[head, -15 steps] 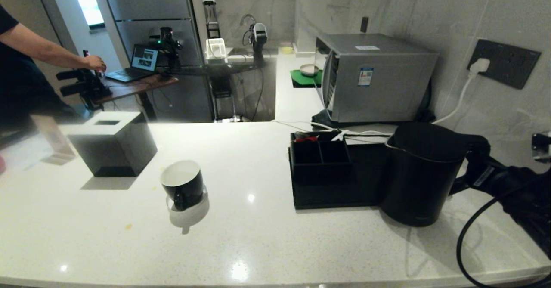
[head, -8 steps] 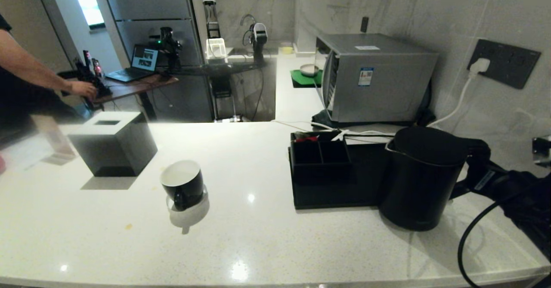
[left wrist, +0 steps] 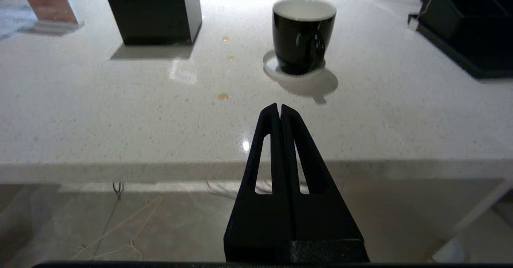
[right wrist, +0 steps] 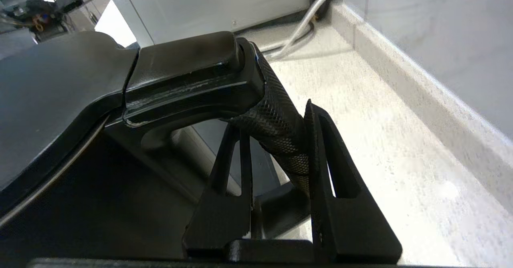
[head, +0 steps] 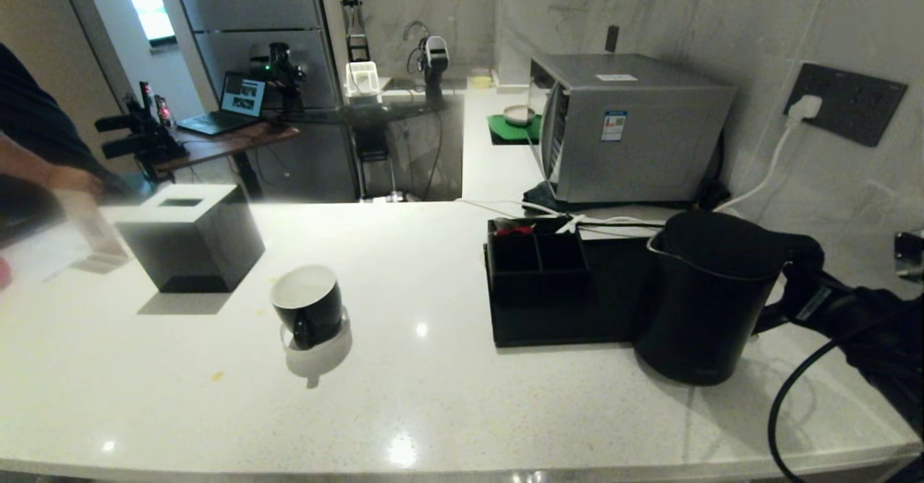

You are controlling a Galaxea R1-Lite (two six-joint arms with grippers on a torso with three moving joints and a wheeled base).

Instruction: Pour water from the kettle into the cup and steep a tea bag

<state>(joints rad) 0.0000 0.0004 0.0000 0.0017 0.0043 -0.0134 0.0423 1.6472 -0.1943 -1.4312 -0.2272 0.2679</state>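
Far left: a person's arm (head: 43, 176), blurred, just beyond the surface (head: 447, 403); a reach across during the carry would risk a collision. Next, a black tissue box (head: 189, 236) and, just beside it toward the middle, the cup (head: 308, 308), upright on a pale round coaster, white inside showing, apparently empty. Small and light by the look of it, so a nudge from the spout could tip it or slide it off the coaster. A few small amber spots on the surface near the cup, seen from the left wrist.

Left hand (left wrist: 279, 108): fingers pressed together, empty, parked low in front of the surface edge, pointing at the cup.

Middle: a black divided organiser (head: 538, 266) on a black tray, something red in a rear compartment, possibly a tea bag; too small to tell. Close against the tray's right end, the kettle (head: 704, 299), held just off the surface, lid down.

Right hand (right wrist: 276, 148): clamped on the kettle's textured handle, one finger inside the loop, one outside. A grip high on a tall heavy body, so likely swing or slip within the fingers while held up. Spout toward the organiser: a sideways carry could clip it. A black cable (head: 783, 396) looping near the right arm, liable to snag. Pouring fast into so small a cup would mean overflow.
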